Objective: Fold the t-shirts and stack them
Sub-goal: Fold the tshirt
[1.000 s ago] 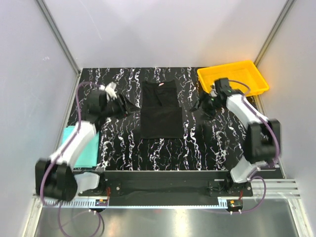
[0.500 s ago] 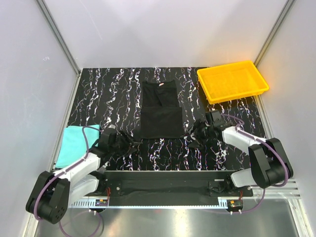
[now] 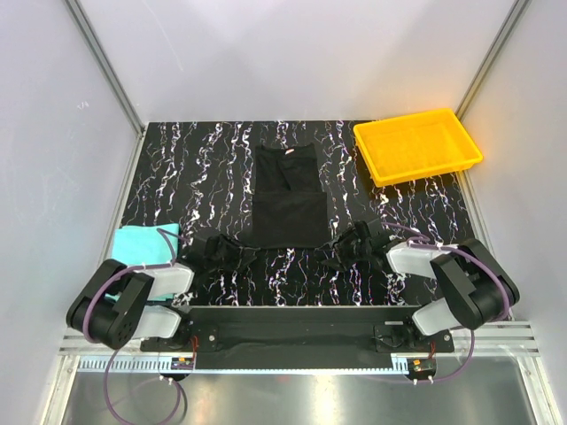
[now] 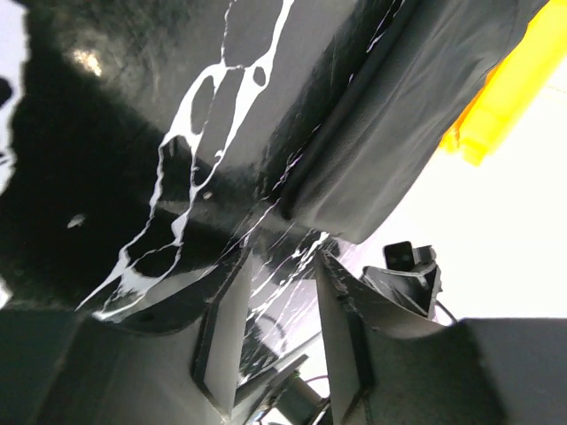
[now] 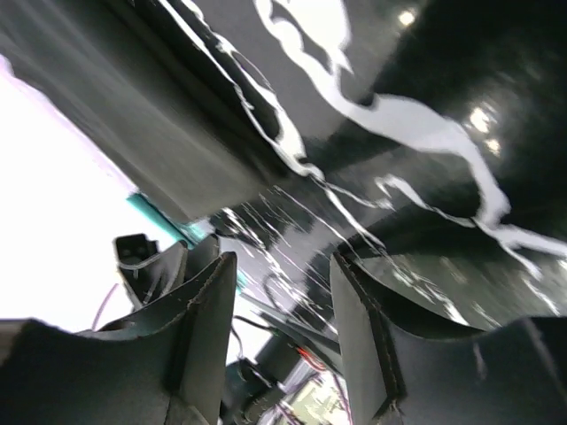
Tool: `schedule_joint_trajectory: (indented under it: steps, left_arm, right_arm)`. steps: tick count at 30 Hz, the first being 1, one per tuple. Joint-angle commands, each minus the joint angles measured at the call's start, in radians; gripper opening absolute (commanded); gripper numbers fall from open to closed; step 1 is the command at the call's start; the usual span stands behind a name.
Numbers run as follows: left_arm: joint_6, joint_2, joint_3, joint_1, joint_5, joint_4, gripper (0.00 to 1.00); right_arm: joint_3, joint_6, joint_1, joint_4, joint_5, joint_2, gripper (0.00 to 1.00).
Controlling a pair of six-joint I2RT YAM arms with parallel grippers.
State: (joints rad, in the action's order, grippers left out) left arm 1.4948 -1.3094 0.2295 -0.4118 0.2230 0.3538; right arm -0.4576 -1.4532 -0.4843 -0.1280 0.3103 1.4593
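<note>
**Colleague:** Where were your end effectors just then?

**Operator:** I had both low over the surface [image 3: 195, 168], close to its 6 o'clock edge. The left end effector [image 3: 220, 251] had its jaws partly apart with nothing between them. Through the gap, its wrist camera gave me only bare marbled top. The right end effector [image 3: 348, 247] was the same, half-spread and holding nothing.

**Colleague:** Why park them there?

**Operator:** They flanked the near hem of the black t-shirt [image 3: 288, 199], the left by its 7 o'clock corner and the right by its 5 o'clock corner. Each was aimed inward at the cloth. I judged that this set up a pinch on both corners, so the hem could be carried toward 12 o'clock for the next fold. I could not tell whether either fingertip touched the fabric.

**Colleague:** And how did the shirt lie?

**Operator:** It was flat near the middle of the surface, already a narrow strip. Its long axis ran from 6 to 12 o'clock, with the collar and neck label [image 3: 288, 151] pointing to 12 and the hem toward the arm bases.

**Colleague:** The other one?

**Operator:** The teal t-shirt [image 3: 133, 243] lay at 8 o'clock by the left edge, partly under my left arm and well apart from the black one. The yellow tray [image 3: 416, 146] sat out at 1 o'clock, and I took it to have no part in the fold.
</note>
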Motion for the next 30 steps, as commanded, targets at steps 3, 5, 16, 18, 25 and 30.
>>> schedule_joint_trajectory:
  steps: [3,5,16,18,25,30]
  left_arm:
    - [0.048,-0.028,-0.004,-0.007,-0.099,0.025,0.45]
    - [0.045,-0.024,0.001,-0.005,-0.108,0.005,0.48]
    - [0.099,-0.1,-0.027,-0.005,-0.128,0.066,0.44]
    - [0.101,-0.108,-0.024,-0.005,-0.129,0.073,0.44]
    - [0.097,-0.139,-0.012,0.002,-0.131,0.077,0.41]
    - [0.088,-0.18,-0.018,0.021,-0.109,0.116,0.35]
  right_arm:
    - [0.02,-0.067,-0.008,-0.108,-0.1,0.073,0.52]
    - [0.014,-0.065,-0.008,-0.107,-0.103,0.078,0.5]
    - [-0.006,-0.059,-0.008,-0.006,-0.181,0.041,0.41]
    - [-0.009,-0.055,-0.008,-0.005,-0.181,0.052,0.42]
    - [-0.018,-0.053,-0.007,0.001,-0.188,0.09,0.42]
    - [-0.027,-0.068,-0.01,0.008,-0.191,0.101,0.42]
